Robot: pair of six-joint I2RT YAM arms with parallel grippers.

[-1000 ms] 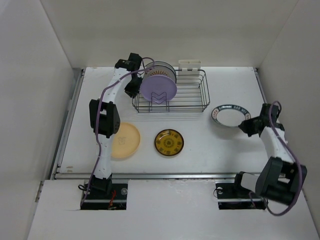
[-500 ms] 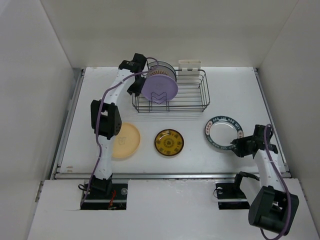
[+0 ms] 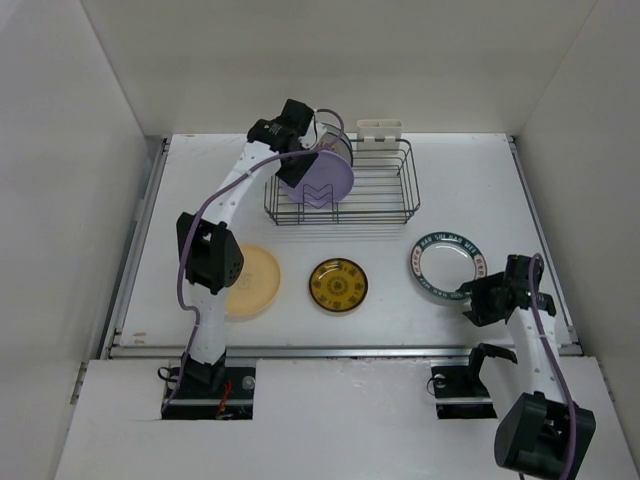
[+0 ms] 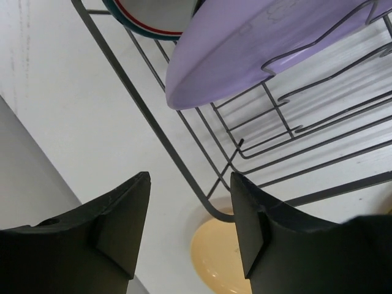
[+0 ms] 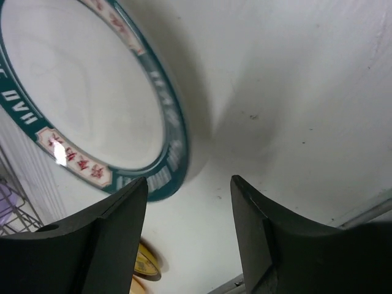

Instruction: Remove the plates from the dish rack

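The dark wire dish rack [image 3: 375, 190] stands at the back of the table. A lavender plate [image 3: 322, 180] leans upright in its left end, with a teal-rimmed plate [image 3: 333, 140] behind it. My left gripper [image 3: 290, 160] hovers open and empty over the rack's left end. In the left wrist view its jaws [image 4: 190, 184] frame the rack's corner wire [image 4: 184, 159], below the lavender plate [image 4: 263, 43]. On the table lie a pale yellow plate [image 3: 250, 282], an ochre plate [image 3: 338, 284] and a white plate with a dark green rim [image 3: 447, 264]. My right gripper [image 3: 468, 293] is open just off that plate's near right edge [image 5: 79, 92].
A white plastic cup [image 3: 380, 130] is clipped to the rack's back rim. White walls close in the table on the left, back and right. A metal rail [image 3: 340, 350] runs along the table's near edge.
The right gripper carried the green-rimmed plate toward the near side, set it flat and opened. The left gripper opened and shifted right over the rack's left end.
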